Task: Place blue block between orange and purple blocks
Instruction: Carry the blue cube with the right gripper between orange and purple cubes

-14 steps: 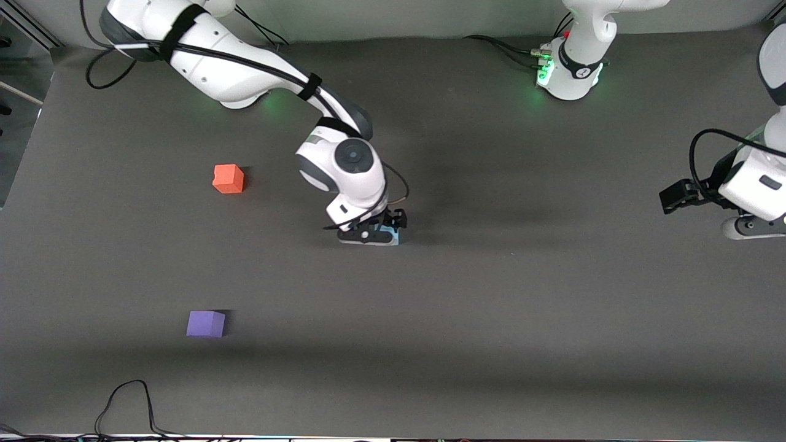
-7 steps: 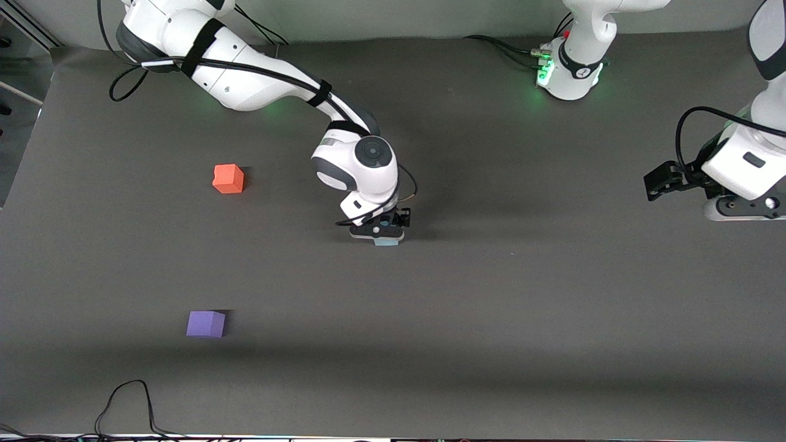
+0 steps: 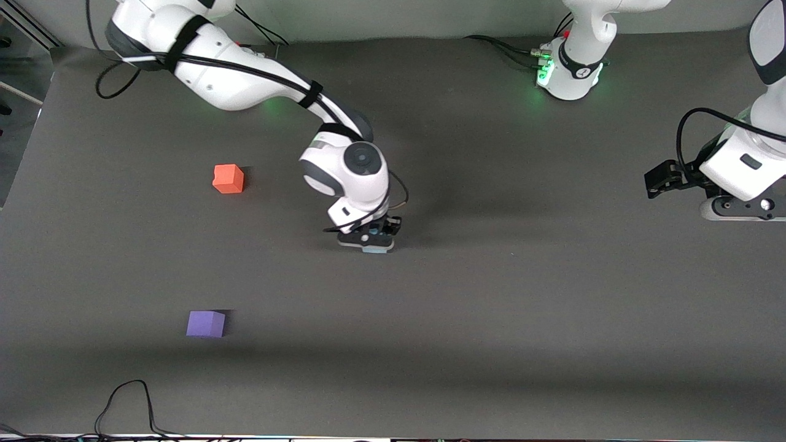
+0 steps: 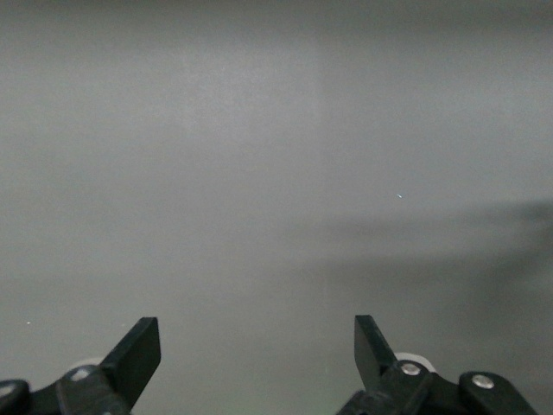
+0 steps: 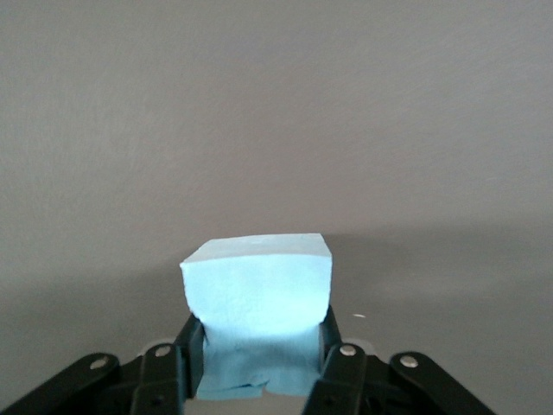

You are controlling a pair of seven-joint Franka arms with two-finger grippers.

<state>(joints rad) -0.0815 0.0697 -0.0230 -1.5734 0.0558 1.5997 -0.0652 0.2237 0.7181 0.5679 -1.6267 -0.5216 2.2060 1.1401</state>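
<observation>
My right gripper (image 3: 372, 240) is low over the middle of the table, shut on the light blue block (image 3: 376, 248) (image 5: 257, 298); the right wrist view shows both fingers (image 5: 187, 346) pressed against the cube's sides. The orange block (image 3: 228, 178) rests toward the right arm's end of the table. The purple block (image 3: 206, 323) lies at that same end, nearer to the front camera than the orange one. My left gripper (image 4: 257, 354) waits open at the left arm's end, over bare table, with nothing between its fingers.
A black cable (image 3: 132, 402) loops on the table near the front edge, close to the purple block. The left arm's base (image 3: 571, 67) glows green at the back. Bare grey tabletop (image 3: 491, 307) surrounds the blocks.
The right gripper has closed on the blue block and shifted slightly toward the right arm's end. The left arm drifted a little early on, then held still.
</observation>
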